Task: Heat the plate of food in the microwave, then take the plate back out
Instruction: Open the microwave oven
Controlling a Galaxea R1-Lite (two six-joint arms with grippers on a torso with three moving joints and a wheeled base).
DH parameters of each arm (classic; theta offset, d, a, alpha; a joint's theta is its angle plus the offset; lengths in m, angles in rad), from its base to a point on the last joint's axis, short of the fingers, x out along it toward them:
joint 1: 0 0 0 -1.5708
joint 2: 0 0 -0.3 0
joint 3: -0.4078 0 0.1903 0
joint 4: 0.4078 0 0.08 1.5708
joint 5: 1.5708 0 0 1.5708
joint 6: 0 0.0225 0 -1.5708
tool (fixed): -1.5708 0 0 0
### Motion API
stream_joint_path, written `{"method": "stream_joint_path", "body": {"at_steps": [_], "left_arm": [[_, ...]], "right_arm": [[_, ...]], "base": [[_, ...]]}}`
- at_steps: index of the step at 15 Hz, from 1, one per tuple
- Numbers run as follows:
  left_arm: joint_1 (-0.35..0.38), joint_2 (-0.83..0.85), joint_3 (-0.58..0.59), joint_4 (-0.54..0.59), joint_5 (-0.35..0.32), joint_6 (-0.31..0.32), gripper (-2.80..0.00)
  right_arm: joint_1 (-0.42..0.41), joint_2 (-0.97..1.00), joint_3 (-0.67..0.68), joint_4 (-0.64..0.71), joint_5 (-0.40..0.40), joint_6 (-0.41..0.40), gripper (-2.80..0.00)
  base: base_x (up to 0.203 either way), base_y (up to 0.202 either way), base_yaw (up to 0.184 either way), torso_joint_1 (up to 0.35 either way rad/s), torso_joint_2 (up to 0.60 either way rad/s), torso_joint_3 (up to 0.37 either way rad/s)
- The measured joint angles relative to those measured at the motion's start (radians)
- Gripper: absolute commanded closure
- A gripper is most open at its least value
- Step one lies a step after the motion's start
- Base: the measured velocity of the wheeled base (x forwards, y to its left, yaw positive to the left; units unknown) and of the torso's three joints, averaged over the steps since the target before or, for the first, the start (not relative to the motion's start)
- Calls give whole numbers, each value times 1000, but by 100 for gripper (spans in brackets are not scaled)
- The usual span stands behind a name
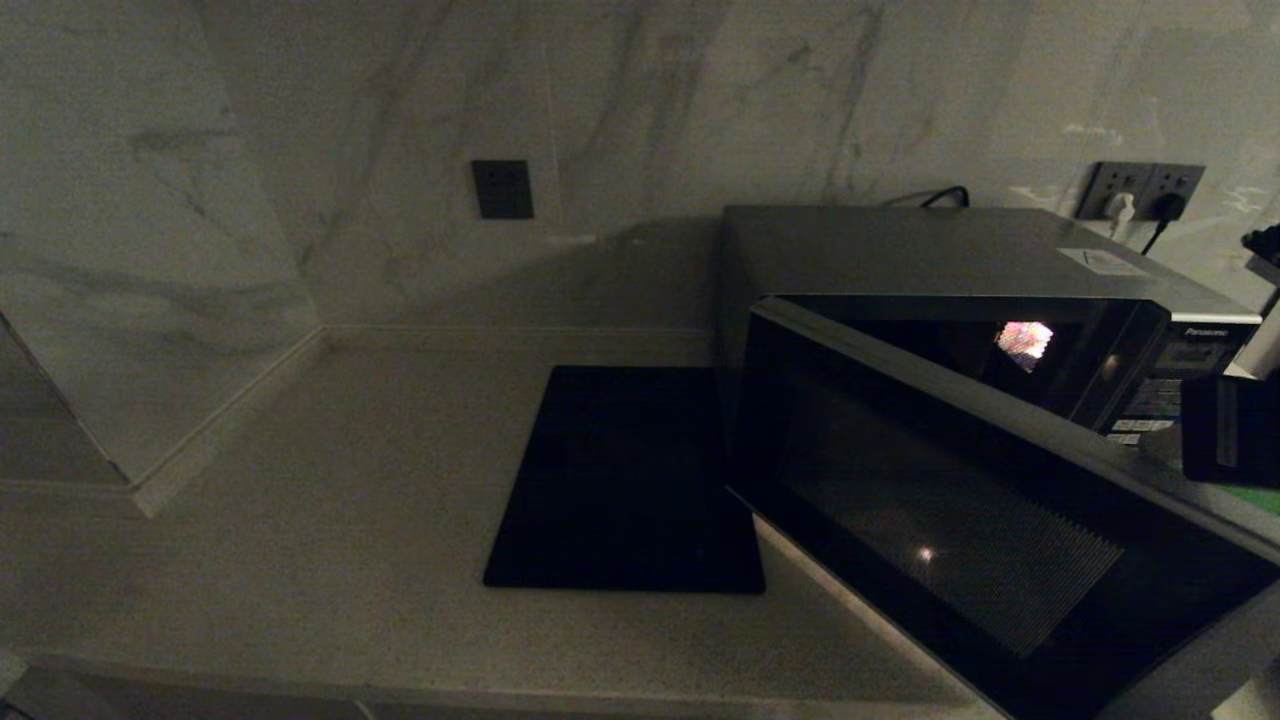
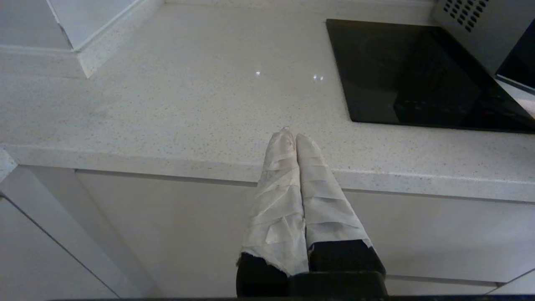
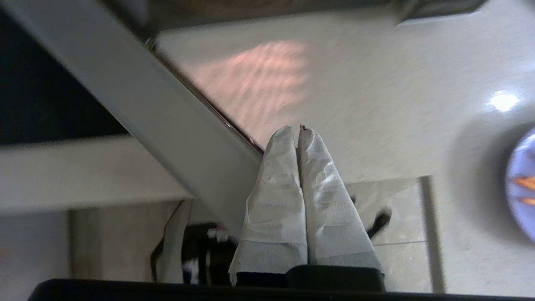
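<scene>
A: Microwave point(image 1: 960, 330), right half of the head view, door point(image 1: 960, 540) swung open toward lower right. Black mat point(image 1: 625, 480) just left of it.

B: Right gripper point(image 3: 297, 133), fingers pressed together, holding nothing, beside the door's edge. Plate of food point(image 3: 524, 184) at the right wrist view's right edge, on the counter point(image 3: 376, 104).

A: Left gripper point(image 2: 292, 140) also closed, empty, over the counter's front edge.

Swung-out door point(image 1: 960, 520) of the microwave point(image 1: 960, 250) cut off at the head view's lower right corner, hiding most of the cavity. Beside the right gripper point(image 3: 299, 129), blurred door edge point(image 3: 138, 108); well off to one side, a pale round shape point(image 3: 522, 184), perhaps the plate of food, cropped and smeared.
</scene>
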Motion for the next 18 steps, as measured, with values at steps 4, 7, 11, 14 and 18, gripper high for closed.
{"method": "stream_joint_path", "body": {"at_steps": [4, 7, 11, 14, 18], "left_arm": [[0, 0, 0, 0, 0, 0, 0], [-1, 0, 0, 1, 0, 0, 0], [1, 0, 0, 0, 0, 0, 0], [0, 0, 0, 0, 0, 0, 0], [1, 0, 0, 0, 0, 0, 0]], "right_arm": [[79, -31, 21, 30, -1, 31, 0], [123, -46, 22, 33, -1, 35, 0], [192, -68, 21, 47, -1, 38, 0], [203, -80, 21, 48, -3, 69, 0], [177, -84, 39, 49, -110, 126, 0]], "base": [[0, 0, 0, 0, 0, 0], [0, 0, 0, 0, 0, 0], [0, 0, 0, 0, 0, 0], [0, 0, 0, 0, 0, 0], [0, 0, 0, 0, 0, 0]]}}
